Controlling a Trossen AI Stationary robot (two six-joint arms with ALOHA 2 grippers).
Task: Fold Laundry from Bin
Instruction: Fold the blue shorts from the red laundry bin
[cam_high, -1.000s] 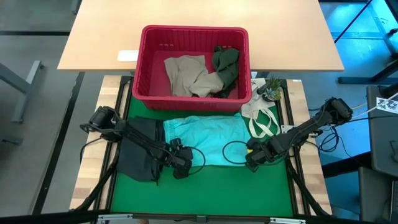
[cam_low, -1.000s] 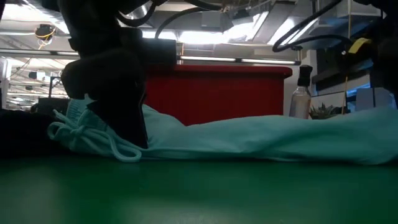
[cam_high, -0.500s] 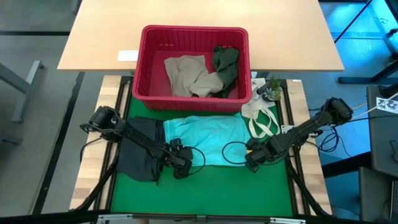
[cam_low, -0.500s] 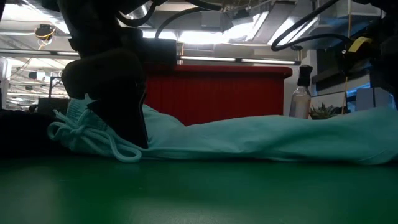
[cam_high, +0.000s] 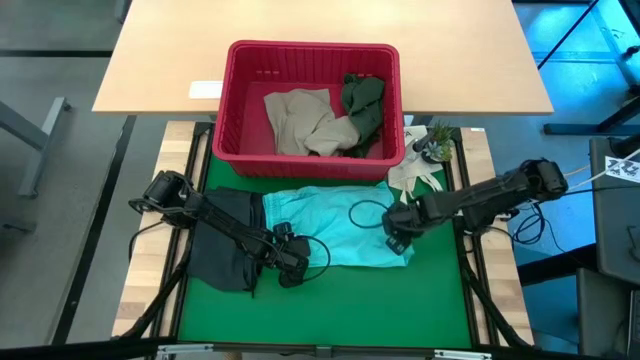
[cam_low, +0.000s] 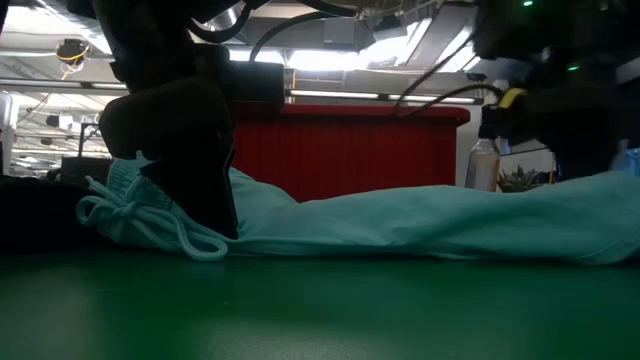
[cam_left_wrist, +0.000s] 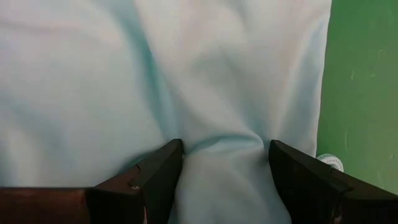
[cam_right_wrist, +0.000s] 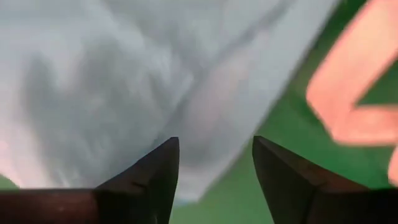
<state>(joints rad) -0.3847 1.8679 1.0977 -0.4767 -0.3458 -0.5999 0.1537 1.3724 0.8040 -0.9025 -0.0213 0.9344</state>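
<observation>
A light teal garment (cam_high: 335, 225) lies spread on the green mat, its drawstring end (cam_low: 130, 215) toward the left. A black garment (cam_high: 225, 245) lies beside it under my left arm. My left gripper (cam_high: 290, 265) is open, low on the teal garment's near left part. My right gripper (cam_high: 395, 238) hovers open over the teal garment's right part (cam_right_wrist: 186, 93), with nothing between its fingers. The red bin (cam_high: 240, 100) stands at the far side and holds a beige garment (cam_high: 300, 120) and a dark olive one (cam_high: 362, 100). My left gripper comes down on the teal garment from above. Its two open fingertips (cam_left_wrist: 163, 163) rest on the cloth. A small pucker of cloth (cam_left_wrist: 221, 146) bunches between them. The garment lies flat on the mat.
A white cloth bag (cam_high: 420, 185) with loop handles and a small plant (cam_high: 435, 142) sit at the bin's right near corner. A spray bottle (cam_low: 483, 150) stands behind the cloth. Bare green mat (cam_high: 320, 310) stretches toward the near edge.
My right gripper has gone from the teal garment's near right corner toward the far edge and the left, and now stands over the garment's right part. The teal garment has stayed where it lay.
</observation>
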